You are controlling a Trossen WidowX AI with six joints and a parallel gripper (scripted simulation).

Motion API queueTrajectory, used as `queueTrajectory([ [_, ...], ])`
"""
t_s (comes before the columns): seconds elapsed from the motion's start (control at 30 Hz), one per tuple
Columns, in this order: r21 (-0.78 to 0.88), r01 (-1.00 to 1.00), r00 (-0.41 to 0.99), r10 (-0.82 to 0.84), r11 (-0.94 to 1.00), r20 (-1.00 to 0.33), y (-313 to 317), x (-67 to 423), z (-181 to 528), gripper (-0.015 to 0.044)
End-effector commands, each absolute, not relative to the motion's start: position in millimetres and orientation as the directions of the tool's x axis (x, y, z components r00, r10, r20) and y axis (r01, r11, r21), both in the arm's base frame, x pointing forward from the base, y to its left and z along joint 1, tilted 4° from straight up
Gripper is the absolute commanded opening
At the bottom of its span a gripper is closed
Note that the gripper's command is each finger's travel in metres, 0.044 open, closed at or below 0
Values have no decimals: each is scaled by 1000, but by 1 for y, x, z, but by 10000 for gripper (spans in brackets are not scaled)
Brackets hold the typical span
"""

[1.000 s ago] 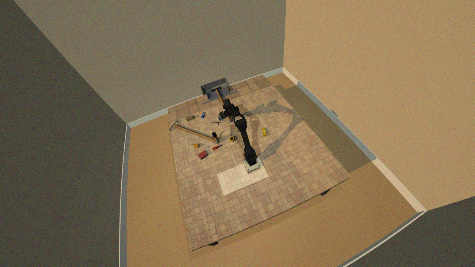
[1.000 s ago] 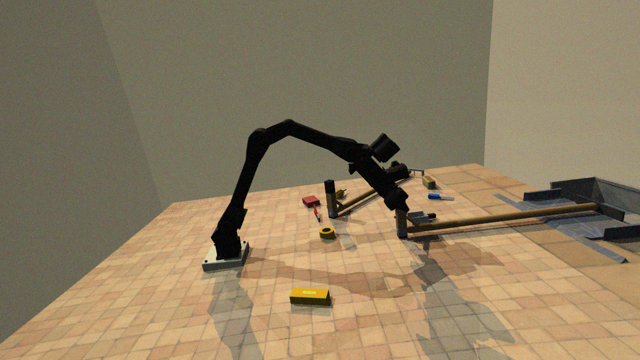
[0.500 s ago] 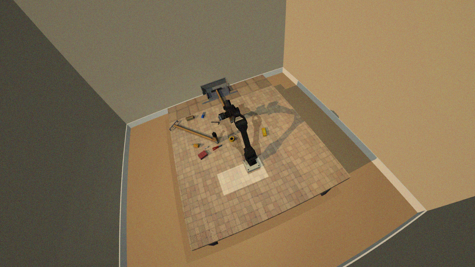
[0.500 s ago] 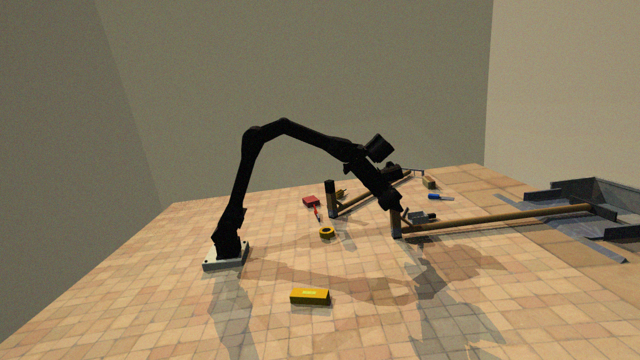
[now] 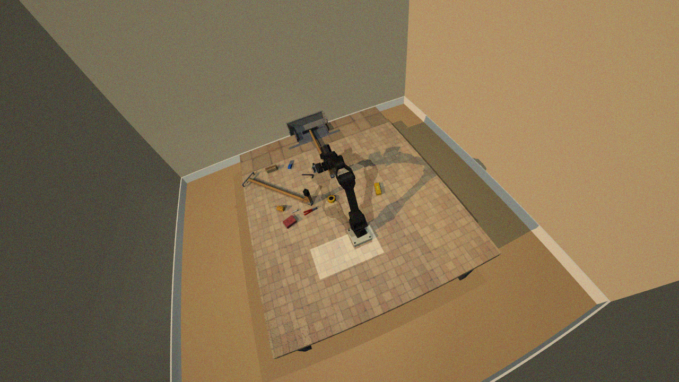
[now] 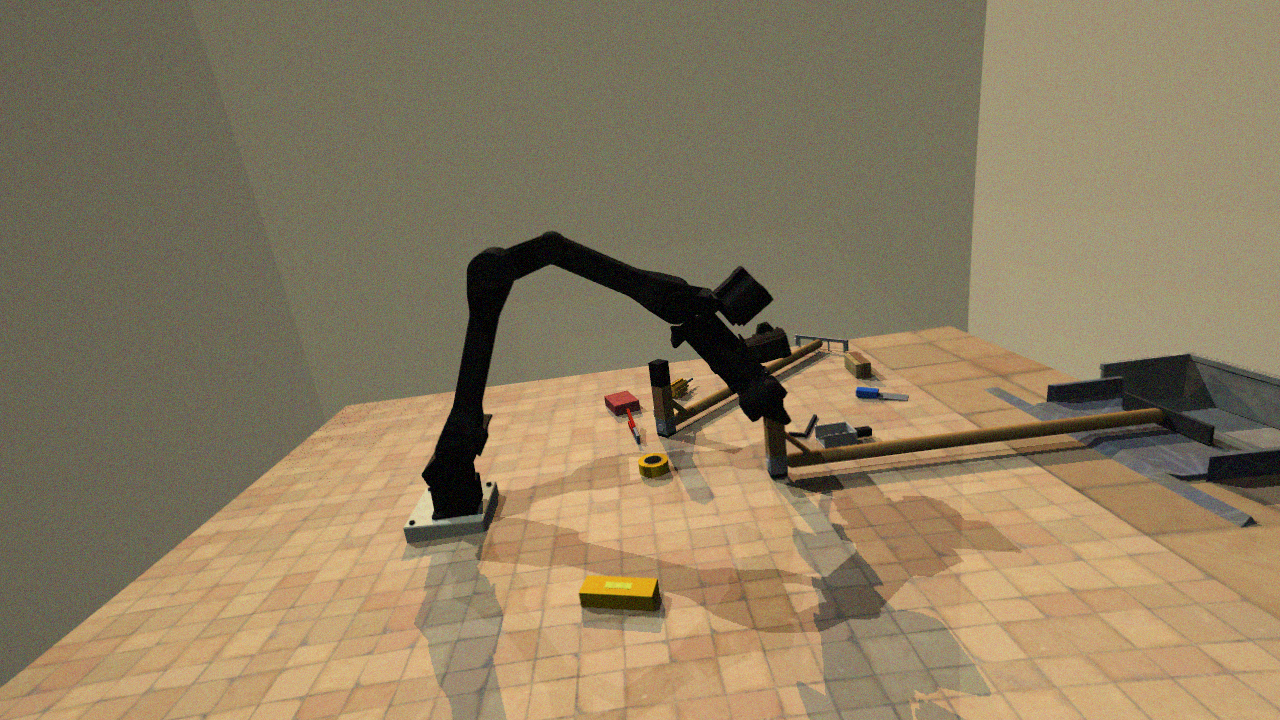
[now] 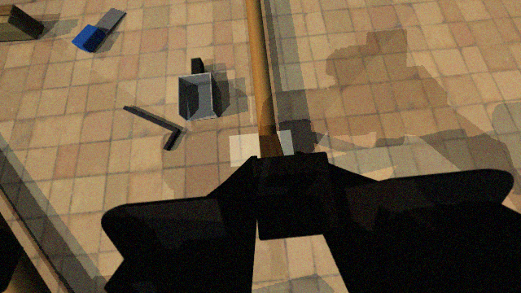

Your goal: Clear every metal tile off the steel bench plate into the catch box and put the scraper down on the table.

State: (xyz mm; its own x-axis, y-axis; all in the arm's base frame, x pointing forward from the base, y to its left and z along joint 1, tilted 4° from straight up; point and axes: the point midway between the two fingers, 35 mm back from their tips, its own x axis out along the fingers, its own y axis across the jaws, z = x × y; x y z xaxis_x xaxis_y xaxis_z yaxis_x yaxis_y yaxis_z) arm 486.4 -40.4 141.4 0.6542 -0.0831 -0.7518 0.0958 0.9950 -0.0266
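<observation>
1. The black parallel-jaw gripper (image 6: 776, 419) was clamped on the upright black grip of the long wooden-handled scraper (image 6: 966, 436).
2. Its head reached into the grey steel catch box (image 6: 1190, 380).

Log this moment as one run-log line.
phase: return stroke | jaws: shut on scraper handle post | scraper: blade at catch box | tiles on plate: none seen
</observation>
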Motion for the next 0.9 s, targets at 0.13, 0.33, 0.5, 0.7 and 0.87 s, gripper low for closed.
queueTrajectory([
  [0.13, -26, 100, 672, -86, 995, -735, -40, 475, 152, 0],
  [0.33, -26, 100, 672, -86, 995, -735, -39, 466, 153, 0],
  [0.5, -26, 100, 673, -86, 995, -735, -38, 458, 153, 0],
  [0.7, -26, 100, 673, -87, 995, -735, -37, 449, 153, 0],
  [0.87, -26, 100, 673, -87, 995, -734, -37, 441, 153, 0],
])
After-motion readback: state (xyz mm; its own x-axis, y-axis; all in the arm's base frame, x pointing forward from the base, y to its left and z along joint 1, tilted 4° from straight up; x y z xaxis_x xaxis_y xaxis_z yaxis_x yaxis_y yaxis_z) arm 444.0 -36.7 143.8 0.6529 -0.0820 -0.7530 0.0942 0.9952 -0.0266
